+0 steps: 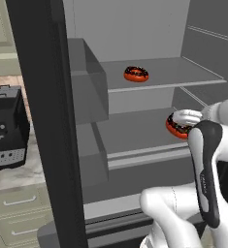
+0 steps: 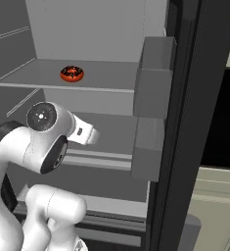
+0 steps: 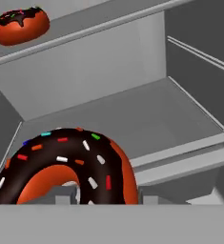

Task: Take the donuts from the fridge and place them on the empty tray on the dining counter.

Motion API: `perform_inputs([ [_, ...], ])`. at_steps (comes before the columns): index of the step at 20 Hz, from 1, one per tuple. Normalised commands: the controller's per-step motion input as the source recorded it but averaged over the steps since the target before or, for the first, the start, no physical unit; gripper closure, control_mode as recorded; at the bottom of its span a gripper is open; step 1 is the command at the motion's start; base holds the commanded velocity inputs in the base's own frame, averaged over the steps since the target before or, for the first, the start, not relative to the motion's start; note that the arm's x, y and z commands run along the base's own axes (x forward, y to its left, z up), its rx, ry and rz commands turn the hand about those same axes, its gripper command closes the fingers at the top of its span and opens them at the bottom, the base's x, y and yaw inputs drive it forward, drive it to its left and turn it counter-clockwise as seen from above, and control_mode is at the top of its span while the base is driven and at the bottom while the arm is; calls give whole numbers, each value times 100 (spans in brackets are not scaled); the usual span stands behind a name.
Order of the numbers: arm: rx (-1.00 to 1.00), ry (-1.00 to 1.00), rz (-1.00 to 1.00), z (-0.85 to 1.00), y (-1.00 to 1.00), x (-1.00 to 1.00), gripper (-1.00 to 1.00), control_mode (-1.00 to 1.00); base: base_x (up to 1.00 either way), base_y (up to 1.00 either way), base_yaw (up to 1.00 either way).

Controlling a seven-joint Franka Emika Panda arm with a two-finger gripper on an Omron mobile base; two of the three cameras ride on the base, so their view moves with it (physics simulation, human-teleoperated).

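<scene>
The fridge stands open with its grey shelves showing. One donut, with chocolate icing and sprinkles, lies alone on the upper shelf. The second donut is held up in front of the lower shelf, tilted and very close in the hand view. My gripper holds it from the right and is shut on it, the fingertips hidden behind the icing. In the right base view my arm covers this donut.
The black fridge door stands open at the left with grey door bins; the other door and its bins close the right side. A black coffee machine sits on a marble-topped cabinet run.
</scene>
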Motion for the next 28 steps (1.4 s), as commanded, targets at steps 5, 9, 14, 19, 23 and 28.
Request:
perform_inputs([
  [5, 0, -14, 0, 91, 0, -82, 100, -100, 0, 0, 0],
  [9, -3, -9, 0, 45, 8, -99, 100, -100, 0, 0, 0],
  [14, -1, -2, 0, 7, 2, -20, 100, 100, -80, 0, 0],
  [19, 0, 0, 0, 0, 0, 0, 100, 100, -100, 0, 0],
  [23, 0, 0, 0, 0, 0, 0, 100, 100, -100, 0, -2],
  [28, 0, 0, 0, 0, 0, 0, 100, 100, -100, 0, -13],
])
